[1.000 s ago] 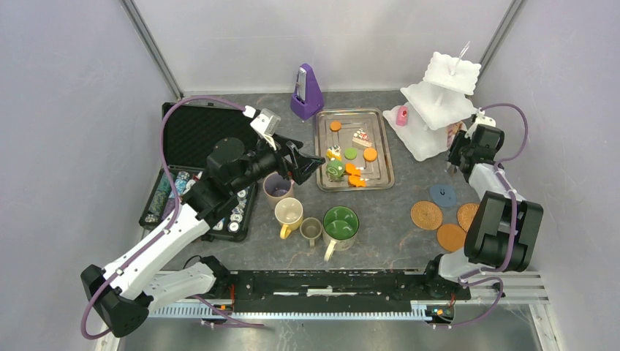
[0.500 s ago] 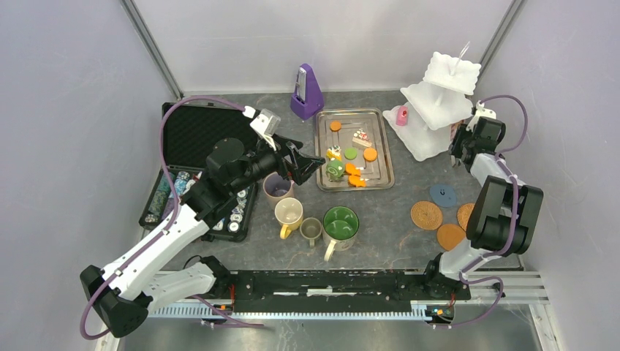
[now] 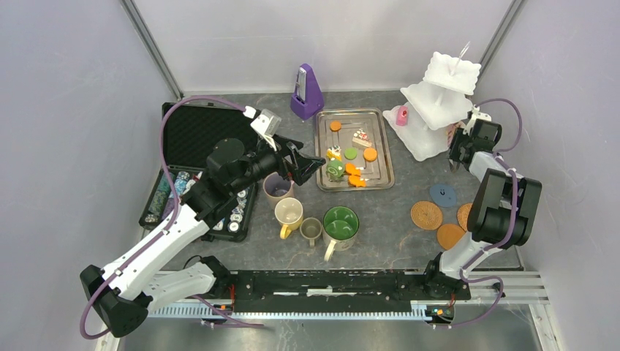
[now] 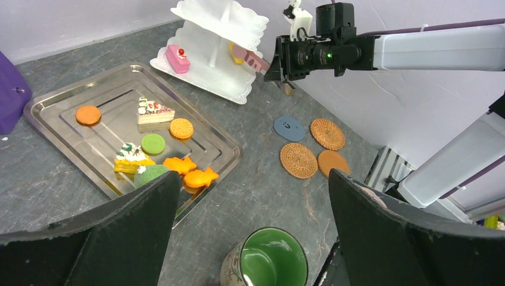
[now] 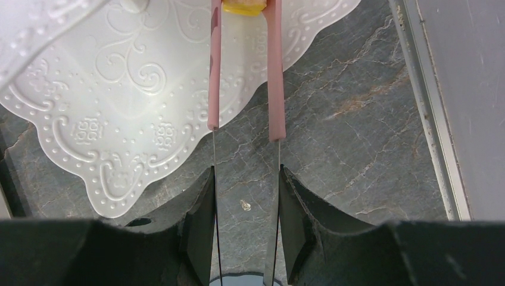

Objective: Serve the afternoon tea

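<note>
By stand (image 3: 428, 142), R gripper (image 5: 246, 173), clamping tongs (image 5: 275, 77), edged closer; L gripper (image 4: 253, 176) spread, unmoved.

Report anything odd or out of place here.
A purple metronome and an open poker chip case don't belong to a tea service. One blue-grey coaster mismatches the three cork coasters. Nothing looks spilled.

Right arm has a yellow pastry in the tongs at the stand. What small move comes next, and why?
Probably ease the right gripper open so the pink tongs release the yellow pastry: it hangs over the bottom tier of the white stand, though contact cannot be confirmed.
</note>
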Controlling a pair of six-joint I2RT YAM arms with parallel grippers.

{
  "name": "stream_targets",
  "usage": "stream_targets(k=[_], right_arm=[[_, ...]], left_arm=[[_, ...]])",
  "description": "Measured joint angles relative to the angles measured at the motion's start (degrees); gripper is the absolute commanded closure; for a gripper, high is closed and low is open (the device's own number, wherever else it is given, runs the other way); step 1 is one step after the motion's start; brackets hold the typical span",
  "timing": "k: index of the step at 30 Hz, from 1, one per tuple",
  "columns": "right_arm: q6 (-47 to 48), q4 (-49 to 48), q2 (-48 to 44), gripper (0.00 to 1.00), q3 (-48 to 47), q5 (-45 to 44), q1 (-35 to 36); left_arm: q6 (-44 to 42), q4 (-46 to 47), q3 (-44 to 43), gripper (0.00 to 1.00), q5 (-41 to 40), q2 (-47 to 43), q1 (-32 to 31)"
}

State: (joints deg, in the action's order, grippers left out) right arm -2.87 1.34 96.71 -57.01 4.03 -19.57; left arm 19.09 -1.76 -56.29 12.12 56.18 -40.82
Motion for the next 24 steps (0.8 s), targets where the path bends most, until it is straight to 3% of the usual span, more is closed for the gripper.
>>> stream_targets(k=[12,24], right_arm=[[0.1,0.5,0.0,0.59,0.0,-0.2,0.0],[-0.2,2.3,0.0,0.50,0.0,-0.2,0.1]], left_arm=[[-0.6,-0.2,0.0,0.00,0.0,0.0,-0.2],[-0.6,-0.3,0.0,0.00,0.0,0.0,-0.2]])
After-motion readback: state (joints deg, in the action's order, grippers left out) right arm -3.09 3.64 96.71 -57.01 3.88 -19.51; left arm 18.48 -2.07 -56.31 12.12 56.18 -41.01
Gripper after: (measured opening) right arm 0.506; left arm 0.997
